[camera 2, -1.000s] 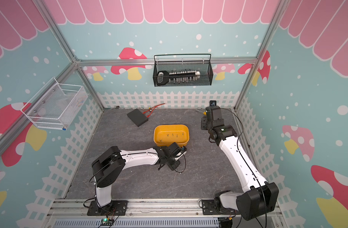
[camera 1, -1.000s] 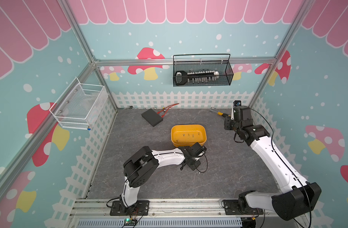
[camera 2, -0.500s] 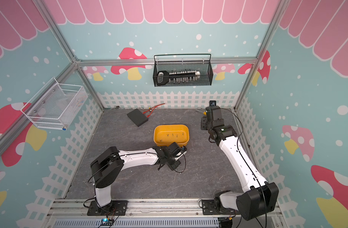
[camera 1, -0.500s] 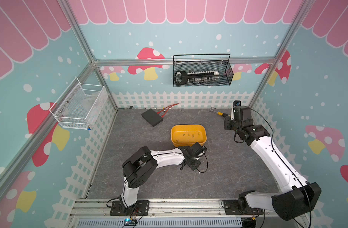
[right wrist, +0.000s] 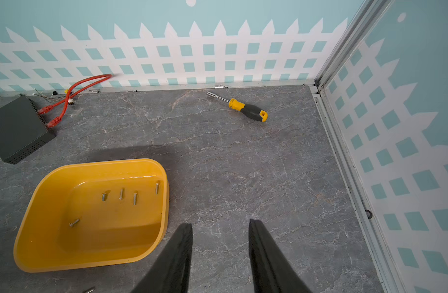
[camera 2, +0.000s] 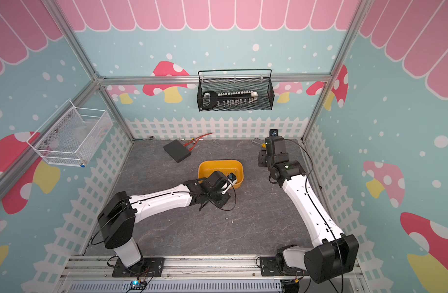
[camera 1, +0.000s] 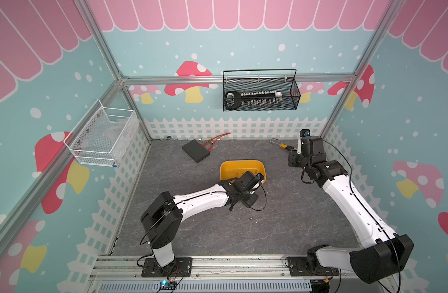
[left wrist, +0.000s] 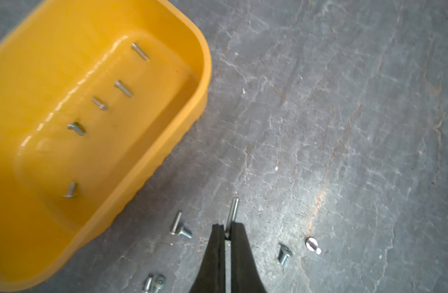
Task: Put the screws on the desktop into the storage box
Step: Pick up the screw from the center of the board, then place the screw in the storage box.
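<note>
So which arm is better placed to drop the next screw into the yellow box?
Left. The left gripper is shut on a screw right beside the storage box; the right gripper hangs open and empty.

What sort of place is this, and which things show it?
Likely a staged robot-training cell: left arm and right arm bolted to a rail, mushroom-print walls, a black wire basket of bits.

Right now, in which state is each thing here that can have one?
Left fingers: shut on one screw.
Right fingers: open, empty.
Box: upright, five screws inside.
Loose screws: at least six, lying on the desktop.
Screwdriver: lying flat, untouched.
Black basket: hung on wall, holds bit set.
</note>
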Available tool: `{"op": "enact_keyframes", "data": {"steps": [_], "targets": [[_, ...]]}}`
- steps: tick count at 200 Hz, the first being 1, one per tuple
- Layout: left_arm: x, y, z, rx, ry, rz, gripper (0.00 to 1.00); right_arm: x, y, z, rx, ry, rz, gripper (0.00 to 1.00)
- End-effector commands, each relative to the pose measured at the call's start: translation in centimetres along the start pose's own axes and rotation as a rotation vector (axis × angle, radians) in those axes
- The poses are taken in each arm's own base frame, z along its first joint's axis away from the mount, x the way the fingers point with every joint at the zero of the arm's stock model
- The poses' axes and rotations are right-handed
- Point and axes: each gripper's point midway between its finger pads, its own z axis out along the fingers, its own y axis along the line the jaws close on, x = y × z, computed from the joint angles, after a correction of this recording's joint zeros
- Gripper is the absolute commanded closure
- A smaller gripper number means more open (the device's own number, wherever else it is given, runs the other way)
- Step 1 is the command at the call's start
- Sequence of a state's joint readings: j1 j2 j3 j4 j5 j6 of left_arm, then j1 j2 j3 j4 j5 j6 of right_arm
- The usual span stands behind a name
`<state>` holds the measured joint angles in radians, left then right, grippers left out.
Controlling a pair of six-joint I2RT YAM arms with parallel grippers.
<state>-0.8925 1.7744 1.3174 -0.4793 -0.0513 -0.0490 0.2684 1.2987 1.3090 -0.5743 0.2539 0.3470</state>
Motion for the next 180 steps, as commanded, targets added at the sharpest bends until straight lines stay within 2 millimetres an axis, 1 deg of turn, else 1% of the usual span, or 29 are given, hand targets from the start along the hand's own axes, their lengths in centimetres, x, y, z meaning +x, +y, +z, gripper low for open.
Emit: {"op": "enact_keyframes", "data": {"steps": [1, 16, 40, 68, 85, 136, 180], "targets": [[-3.4, 2.8, -1.4, -0.053, -0.075, -0.051, 1.00, 0.4, 0.5, 0.2, -0.038, 0.005, 0.022, 0.58], [-4.7, 4.5, -1.4, -0.079, -0.097, -0.071, 1.00, 0.9, 0.9, 0.5, -0.054, 0.021, 0.028, 0.58], [-6.2, 7.0, -0.9, -0.116, -0.115, -0.100, 1.00, 1.2, 1.4, 0.7, -0.081, 0.025, 0.043, 0.57], [-6.8, 9.1, 0.4, -0.143, -0.099, -0.118, 1.00, 1.4, 1.7, 0.9, -0.097, 0.031, 0.050, 0.57], [-6.4, 10.0, 1.6, -0.148, -0.071, -0.124, 1.00, 1.5, 1.7, 1.0, -0.100, 0.033, 0.051, 0.57], [-5.5, 10.9, 5.2, -0.123, -0.013, -0.146, 1.00, 1.6, 2.0, 1.1, -0.113, 0.034, 0.064, 0.57], [-4.8, 10.4, 8.3, -0.078, 0.034, -0.148, 1.00, 2.0, 2.1, 1.6, -0.116, 0.048, 0.064, 0.57]]}}
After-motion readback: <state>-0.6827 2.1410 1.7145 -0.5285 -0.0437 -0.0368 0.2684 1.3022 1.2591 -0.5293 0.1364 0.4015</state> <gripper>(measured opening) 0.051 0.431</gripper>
